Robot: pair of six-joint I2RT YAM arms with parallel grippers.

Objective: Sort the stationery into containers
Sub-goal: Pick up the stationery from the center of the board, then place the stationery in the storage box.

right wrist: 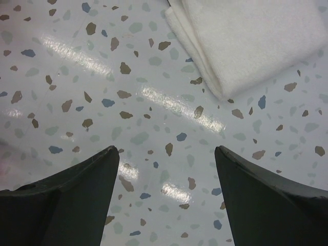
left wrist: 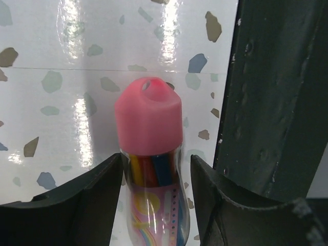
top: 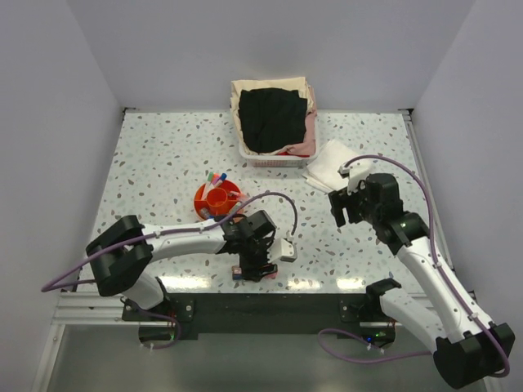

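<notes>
In front of the orange tray (top: 198, 200), the left gripper (left wrist: 155, 158) has its jaws astride a pink-capped tube (left wrist: 151, 128) on the desk (top: 163, 163), not yet clenched. The tube looks light, stiff and slick, so pinch it below the cap. Right of the tray, the right gripper (right wrist: 166, 148) gapes empty.

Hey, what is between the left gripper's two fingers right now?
A pink-capped clear tube with coloured pieces inside lies on the table between the fingers of the left gripper, seen in the left wrist view.

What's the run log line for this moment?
left gripper: open, jaws astride pink-capped tube, not yet clamped | right gripper: open, empty, over table near white cloth | orange tray: holds some pens
</notes>
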